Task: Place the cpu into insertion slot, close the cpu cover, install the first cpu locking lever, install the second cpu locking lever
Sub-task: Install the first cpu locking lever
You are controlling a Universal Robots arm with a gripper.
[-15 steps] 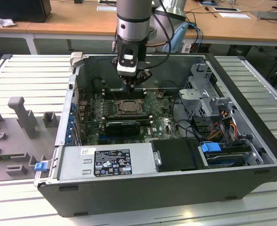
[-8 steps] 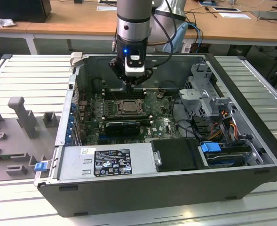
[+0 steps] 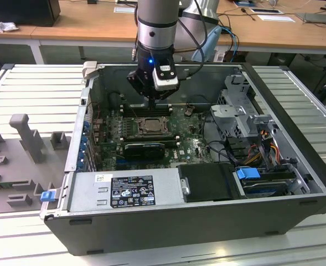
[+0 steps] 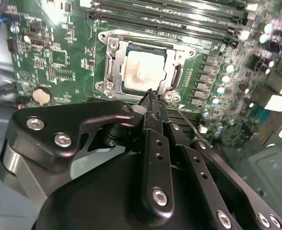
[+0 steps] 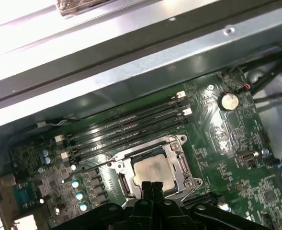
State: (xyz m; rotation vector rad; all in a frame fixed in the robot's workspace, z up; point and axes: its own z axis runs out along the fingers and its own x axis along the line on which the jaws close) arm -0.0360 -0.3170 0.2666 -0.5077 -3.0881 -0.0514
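Silvery cpu (image 3: 150, 126) sits on the motherboard (image 3: 190, 147) in the exterior view, with the gripper (image 3: 153, 102) just above. In the second wrist view, its fingertips, clenched on nothing visible, hover above the lowered cpu cover (image 4: 176, 79). In the first wrist view, a thin locking lever (image 5: 93, 170) juts free; it likely needs a steady, square press.

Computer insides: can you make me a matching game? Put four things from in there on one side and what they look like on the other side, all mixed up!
Things:
1. cpu
2. coin battery
3. memory slots
4. power supply box

Looks:
A. long, thin and black
B. round and shiny
C. grey with a black sticker
D. pale and square

Pairs: 1-D, 2-B, 3-A, 4-C
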